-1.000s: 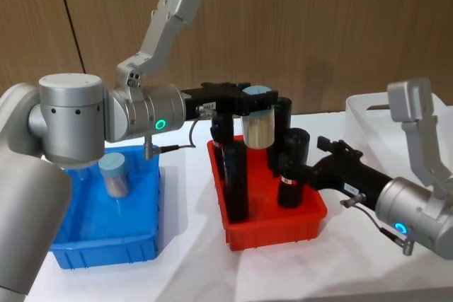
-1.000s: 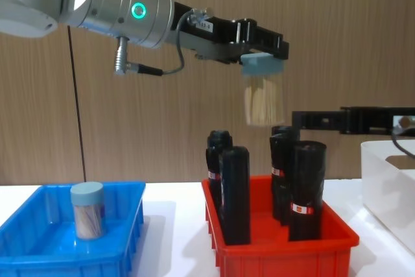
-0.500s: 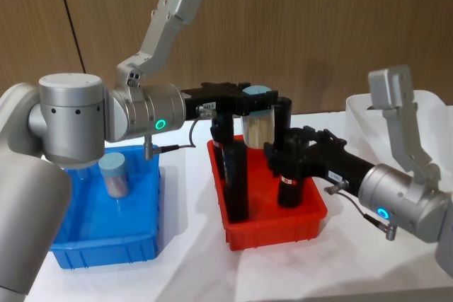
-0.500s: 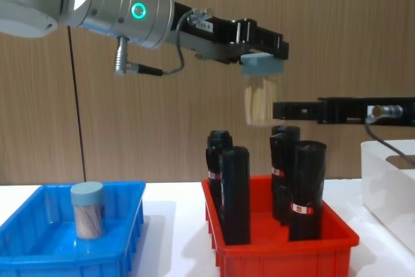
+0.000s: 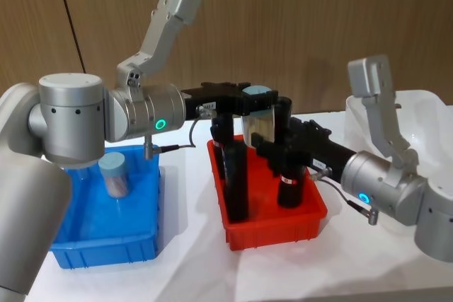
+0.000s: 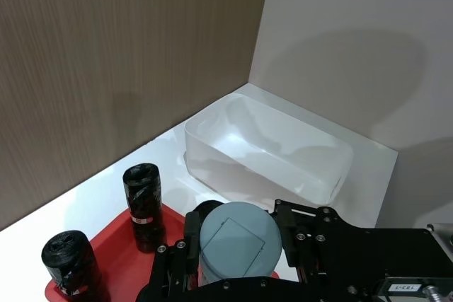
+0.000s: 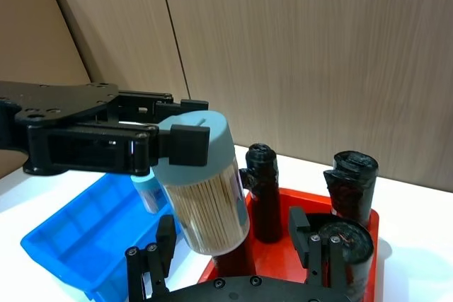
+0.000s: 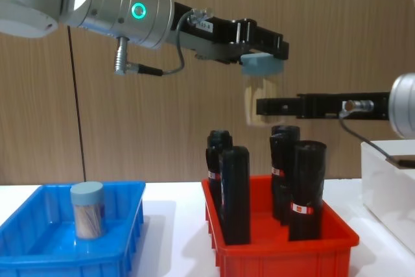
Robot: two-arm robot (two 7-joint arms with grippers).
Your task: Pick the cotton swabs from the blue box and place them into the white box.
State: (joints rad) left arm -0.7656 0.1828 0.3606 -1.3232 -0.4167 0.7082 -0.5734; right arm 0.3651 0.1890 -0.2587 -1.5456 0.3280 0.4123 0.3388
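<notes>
Wood-panelled wall behind; white table (image 5: 198, 263) carries three containers. Head view: blue box (image 5: 106, 252) on the robot's left, red tray (image 5: 276, 228) in the middle with upright black bottles (image 5: 236, 182), white box (image 5: 425, 104) at far right. The left gripper (image 5: 256, 102) reaches across above the red tray and is clamped on the lid of the held cotton-swab jar (image 5: 256, 126), which hangs upright in the air, clear of the bottles. The right gripper (image 5: 272, 143) reaches in from the right at the level of the jar's body. A second cotton-swab jar (image 5: 115, 175) stands inside the blue box. Left wrist view: the grey-blue lid (image 6: 233, 238) sits between the black fingers, pressed from both sides; the white box (image 6: 212, 167) lies beyond, and two bottles stand in the red tray. Right wrist view: the right gripper's fingers (image 7: 166, 238) stand wide, one on each side of the held jar's body (image 7: 209, 199), one just beside the wall and the other clearly apart from it; whether the nearer one touches cannot be told. Chest view: the held jar (image 8: 259, 98) hangs above the bottles, a right finger crossing level with its body; the second jar (image 8: 87, 211) stands upright in the blue box (image 8: 39, 189), and the white box (image 8: 389, 180) is at the right edge.
</notes>
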